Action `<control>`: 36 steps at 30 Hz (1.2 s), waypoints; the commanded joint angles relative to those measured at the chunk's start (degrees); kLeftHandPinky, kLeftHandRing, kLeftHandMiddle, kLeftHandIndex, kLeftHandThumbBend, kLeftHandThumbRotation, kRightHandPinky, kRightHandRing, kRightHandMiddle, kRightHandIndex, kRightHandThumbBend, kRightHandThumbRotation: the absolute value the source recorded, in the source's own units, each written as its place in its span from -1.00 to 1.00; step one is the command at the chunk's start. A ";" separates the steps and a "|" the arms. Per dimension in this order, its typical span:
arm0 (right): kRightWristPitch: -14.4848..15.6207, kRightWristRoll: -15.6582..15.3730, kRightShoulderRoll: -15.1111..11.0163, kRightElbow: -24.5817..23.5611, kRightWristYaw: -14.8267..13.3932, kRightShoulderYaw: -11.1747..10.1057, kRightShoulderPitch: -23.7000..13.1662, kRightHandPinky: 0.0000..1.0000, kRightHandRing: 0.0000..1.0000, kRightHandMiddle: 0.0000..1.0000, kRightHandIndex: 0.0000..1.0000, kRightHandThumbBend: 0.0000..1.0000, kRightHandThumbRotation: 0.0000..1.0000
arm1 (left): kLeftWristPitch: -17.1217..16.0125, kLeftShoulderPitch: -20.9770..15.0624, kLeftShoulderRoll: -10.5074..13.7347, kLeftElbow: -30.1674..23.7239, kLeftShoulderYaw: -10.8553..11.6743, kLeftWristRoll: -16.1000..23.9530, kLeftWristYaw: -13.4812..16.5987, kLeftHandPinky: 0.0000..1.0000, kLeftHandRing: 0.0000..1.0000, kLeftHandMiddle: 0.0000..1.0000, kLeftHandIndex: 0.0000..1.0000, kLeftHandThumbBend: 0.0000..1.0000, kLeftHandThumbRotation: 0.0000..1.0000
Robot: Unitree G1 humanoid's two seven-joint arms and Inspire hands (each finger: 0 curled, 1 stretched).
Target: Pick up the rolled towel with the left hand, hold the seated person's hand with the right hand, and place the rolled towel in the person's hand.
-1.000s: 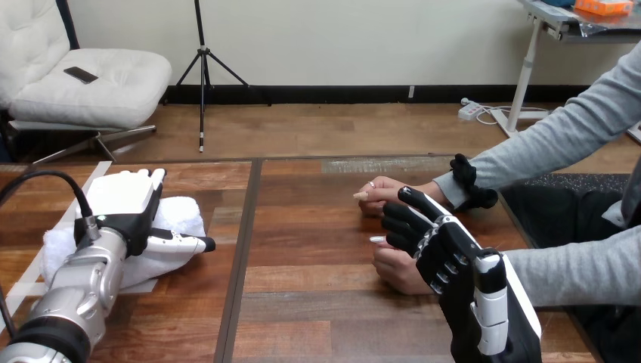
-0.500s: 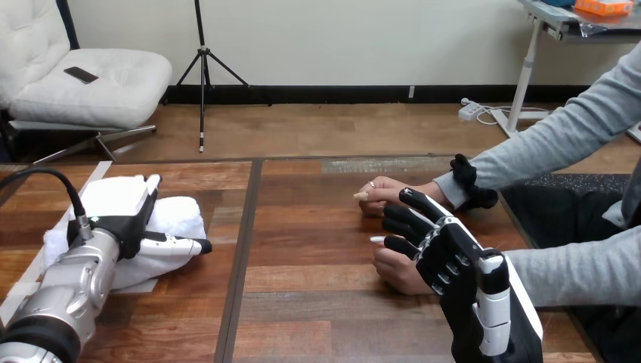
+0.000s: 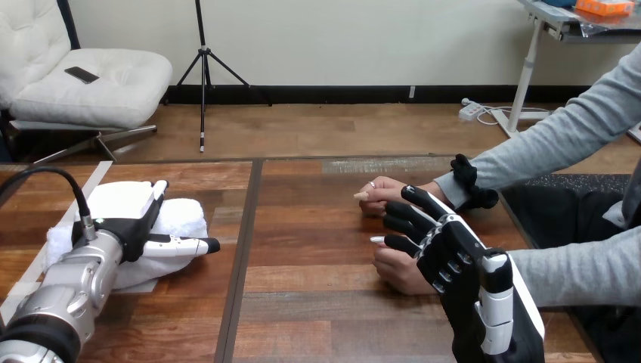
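At the left side of the counter, the rolled towel lies flat on the wood, white and soft, with the left robot hand laid over its near end. The back of that robot hand hides what lies beneath it, so I cannot tell whether it has closed on the towel or merely rests there. Nothing shows the towel lifted, so I judge the first step to be at the point of grasping and not done.

On the right, the right robot hand is spread and relaxed over the person's nearer hand, which rests on the counter. It is well above that hand and is not touching, wrapped round or pinching it. The person's farther hand lies just beyond, apart from the robot.

What is left, as I judge it: securing and raising the towel, taking hold of the person's hand, carrying the towel across the counter, and setting it in that hand.

No label or readable writing shows on the towel, the robot hands or the counter.
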 commanded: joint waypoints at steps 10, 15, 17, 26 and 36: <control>-1.10 1.22 0.02 -4.26 0.46 -0.07 -1.23 0.66 0.70 0.68 0.73 0.82 1.00 | -0.53 -5.90 -1.45 3.83 -1.50 -0.58 -1.89 1.00 1.00 1.00 1.00 1.00 1.00; -1.05 1.74 -0.09 -4.78 0.77 -0.05 -0.79 0.64 0.71 0.69 0.73 0.81 1.00 | -0.74 -6.25 -1.85 4.77 -1.22 -1.29 -2.46 1.00 1.00 1.00 1.00 1.00 1.00; -0.96 1.82 -0.11 -4.96 0.81 -0.04 -0.64 0.63 0.71 0.69 0.73 0.81 1.00 | -0.77 -6.36 -1.97 5.01 -1.24 -1.39 -2.44 1.00 1.00 1.00 1.00 1.00 1.00; -0.64 2.14 -0.06 -5.94 0.85 0.05 -0.03 0.60 0.70 0.70 0.75 0.81 1.00 | -0.80 -6.63 -2.68 5.95 -1.65 -1.60 -0.77 0.97 1.00 1.00 0.99 1.00 0.94; -0.61 2.04 -0.18 -6.58 0.84 0.16 0.43 0.59 0.70 0.70 0.75 0.80 1.00 | -0.88 -6.65 -3.34 6.06 -1.50 -1.99 1.05 0.83 0.93 0.96 0.89 1.00 0.53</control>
